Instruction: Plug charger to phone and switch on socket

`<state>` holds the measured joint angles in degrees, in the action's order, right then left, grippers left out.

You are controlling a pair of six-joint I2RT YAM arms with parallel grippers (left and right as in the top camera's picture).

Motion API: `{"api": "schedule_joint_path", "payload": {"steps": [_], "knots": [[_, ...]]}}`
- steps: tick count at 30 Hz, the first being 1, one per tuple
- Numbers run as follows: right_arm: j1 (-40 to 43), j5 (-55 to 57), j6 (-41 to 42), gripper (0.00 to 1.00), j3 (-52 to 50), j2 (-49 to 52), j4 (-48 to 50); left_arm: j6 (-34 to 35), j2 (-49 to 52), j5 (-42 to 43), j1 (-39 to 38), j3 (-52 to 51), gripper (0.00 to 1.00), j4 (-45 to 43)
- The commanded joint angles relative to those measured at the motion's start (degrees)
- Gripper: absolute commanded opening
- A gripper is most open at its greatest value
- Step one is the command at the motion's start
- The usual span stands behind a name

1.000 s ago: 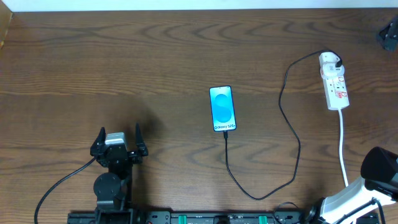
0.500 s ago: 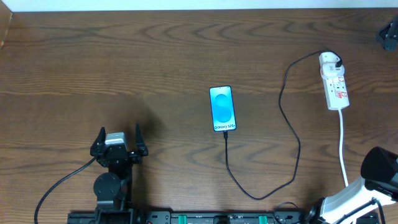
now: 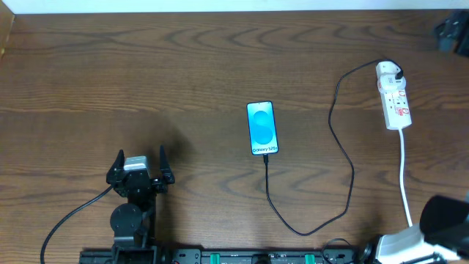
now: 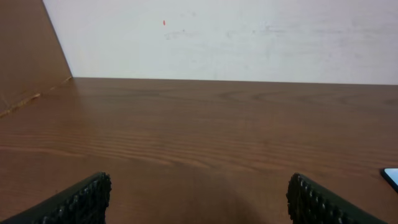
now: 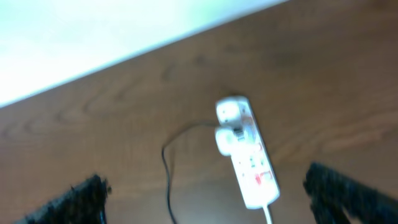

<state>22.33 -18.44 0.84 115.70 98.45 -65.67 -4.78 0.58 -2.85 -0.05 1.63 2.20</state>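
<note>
The phone (image 3: 262, 128) lies mid-table with its cyan screen lit; its corner shows at the right edge of the left wrist view (image 4: 392, 177). The black charger cable (image 3: 344, 198) runs from the phone's near edge, where its tip touches the phone, in a loop to the white adapter (image 3: 391, 72). The adapter sits in the far end of the white socket strip (image 3: 396, 106). My left gripper (image 3: 139, 163) is open and empty at the front left (image 4: 199, 186). My right gripper (image 5: 205, 183) is open and empty, hovering well short of the strip (image 5: 249, 158). My right arm (image 3: 443, 216) shows at the front right.
The strip's white cord (image 3: 405, 176) runs toward the front edge beside my right arm. My right gripper hovers at the back right corner. A white wall (image 4: 217, 37) borders the table's far edge.
My right arm has moved slightly forward and to the left. Its gripper at the back right has shifted slightly. The phone, cable, strip and left arm have not moved.
</note>
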Motion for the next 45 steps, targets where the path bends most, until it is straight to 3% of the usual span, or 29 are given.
{"api": "schedule_joint_path", "payload": {"steps": [1, 13, 31, 38, 45], "knots": [[-1.5, -0.3, 0.9, 0.99, -10.4, -5.9, 6.1, -0.5, -0.3, 0.3, 0.3, -1.4, 0.9, 1.9], [-9.1, 2.2, 0.8, 0.99, -49.3, -26.7, 42.5, -0.5, -0.3, 0.3, 0.3, -1.4, 0.9, 1.9], [-15.3, 6.5, 0.8, 0.99, -95.9, -60.8, 76.9, -0.5, -0.3, 0.3, 0.3, -1.4, 0.9, 1.9], [-15.3, 6.5, 0.8, 0.99, -109.4, -72.1, 82.7, -0.5, -0.3, 0.3, 0.3, -1.4, 0.9, 1.9], [-15.3, 7.5, 0.8, 0.99, -115.4, -80.8, 79.0, -0.5, -0.3, 0.3, 0.3, -1.4, 0.9, 1.9]]}}
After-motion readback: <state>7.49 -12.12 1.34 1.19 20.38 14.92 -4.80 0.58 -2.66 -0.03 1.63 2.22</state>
